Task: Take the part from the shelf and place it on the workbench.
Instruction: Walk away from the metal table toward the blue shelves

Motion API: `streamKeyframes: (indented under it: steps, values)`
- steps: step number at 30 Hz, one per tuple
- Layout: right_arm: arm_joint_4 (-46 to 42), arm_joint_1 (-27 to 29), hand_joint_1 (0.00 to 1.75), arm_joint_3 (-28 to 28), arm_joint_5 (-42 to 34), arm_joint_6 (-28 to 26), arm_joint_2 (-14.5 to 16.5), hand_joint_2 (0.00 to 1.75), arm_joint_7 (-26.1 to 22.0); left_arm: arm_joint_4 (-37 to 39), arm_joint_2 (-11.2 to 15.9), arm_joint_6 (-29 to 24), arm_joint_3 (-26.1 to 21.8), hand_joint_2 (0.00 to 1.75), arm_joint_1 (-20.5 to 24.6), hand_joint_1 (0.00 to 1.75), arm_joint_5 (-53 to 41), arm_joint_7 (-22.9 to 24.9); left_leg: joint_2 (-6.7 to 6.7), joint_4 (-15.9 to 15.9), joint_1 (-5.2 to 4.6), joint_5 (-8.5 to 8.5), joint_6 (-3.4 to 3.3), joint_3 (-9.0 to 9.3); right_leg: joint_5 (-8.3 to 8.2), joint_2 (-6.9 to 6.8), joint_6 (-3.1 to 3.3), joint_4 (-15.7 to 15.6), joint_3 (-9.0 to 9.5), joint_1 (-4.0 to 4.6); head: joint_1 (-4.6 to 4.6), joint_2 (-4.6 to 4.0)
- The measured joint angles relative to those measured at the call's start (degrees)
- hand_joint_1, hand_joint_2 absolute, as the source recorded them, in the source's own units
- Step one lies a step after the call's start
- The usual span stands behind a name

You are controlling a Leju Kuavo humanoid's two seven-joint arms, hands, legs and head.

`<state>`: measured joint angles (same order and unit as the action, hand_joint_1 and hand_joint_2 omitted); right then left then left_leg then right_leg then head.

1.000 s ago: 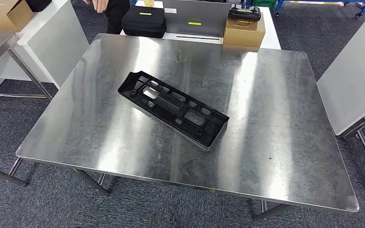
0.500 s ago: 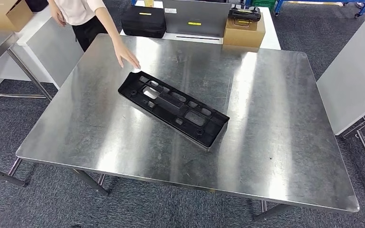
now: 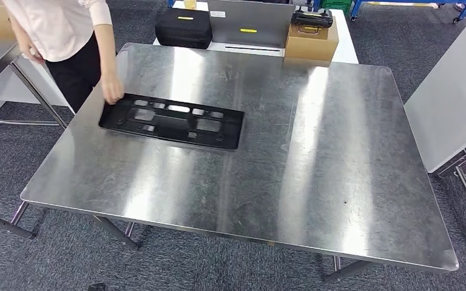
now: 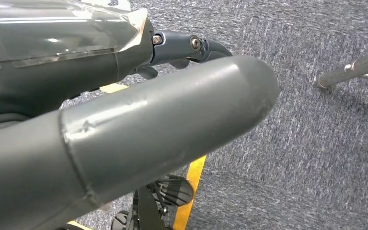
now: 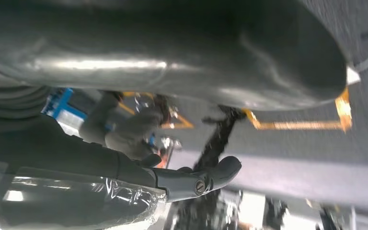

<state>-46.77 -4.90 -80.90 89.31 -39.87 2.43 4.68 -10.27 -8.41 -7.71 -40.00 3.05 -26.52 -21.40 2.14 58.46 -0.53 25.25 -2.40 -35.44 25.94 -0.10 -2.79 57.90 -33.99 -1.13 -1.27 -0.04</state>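
Observation:
The black plastic part [image 3: 173,121], a long flat frame with several cut-outs, lies on the steel workbench [image 3: 315,157] towards its far left. A person's hand [image 3: 112,91] rests on the part's left end. My left hand [image 4: 139,115] hangs over grey carpet in the left wrist view, its thick thumb and a dark finger stretched out, holding nothing. My right hand [image 5: 172,62] looks the same in the right wrist view: thumb and one dark finger extended, nothing in it.
A person [image 3: 54,30] in a light top stands at the workbench's far left corner. Beyond the far edge sit a black case [image 3: 183,27], a grey panel [image 3: 250,23] and a cardboard box [image 3: 311,39]. White tables [image 3: 455,91] flank the bench.
The person has stepped up to the table, taken the part's left end, and swung and dragged it left; it now lies nearly parallel to the far edge.

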Motion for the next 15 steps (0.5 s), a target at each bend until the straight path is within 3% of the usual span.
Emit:
streamKeyframes:
  steps: [3, 6, 7, 10, 15]
  values:
    - [1.4, -0.6, 0.00, -1.2, -0.4, 0.0, 0.6, 0.00, 0.1, 0.0, 0.1, 0.1, 0.0, 0.00, 0.0, 0.00, -0.2, 0.0, 0.00, 0.0, 0.01, 0.00, 0.00, 0.00, 0.00, 0.00, 0.00, 0.0, 0.00, 0.00, 0.01, 0.00]
    - [3.7, -0.8, 0.00, -1.7, -3.3, 0.0, 1.0, 0.00, 0.2, 0.0, 0.3, 0.5, 0.0, 1.31, 0.0, 0.00, -1.1, 0.0, 0.00, 0.0, 0.01, 0.00, 0.00, 0.00, 0.00, 0.00, 0.00, 0.0, 0.00, 0.00, 0.01, 0.00]
    - [4.8, -0.8, 0.00, -1.8, -4.2, 0.0, 1.1, 0.00, 0.0, 0.0, 0.4, 0.7, 0.1, 1.31, 0.0, 0.00, -1.5, 0.0, 0.00, 0.0, 0.01, 0.00, 0.00, -0.01, 0.00, 0.00, 0.00, 0.0, 0.00, 0.01, 0.02, 0.00]
    - [10.0, -1.2, 0.00, -2.7, -5.5, 0.8, 1.5, 0.00, -1.8, 0.0, 0.8, 1.3, 0.3, 0.00, 0.2, 0.00, -2.8, 0.1, -0.01, 0.0, 0.02, 0.00, 0.01, 0.00, 0.00, 0.01, 0.00, 0.0, -0.01, 0.01, 0.02, 0.00]
    - [22.5, -1.8, 0.00, -3.7, -6.8, 8.4, 1.3, 0.00, -6.8, 0.0, 1.4, 2.1, 0.8, 0.00, 0.8, 0.00, -4.1, 0.0, -0.01, 0.0, 0.04, -0.01, 0.03, 0.01, 0.00, 0.02, 0.01, 0.0, 0.00, 0.00, -0.01, 0.00]
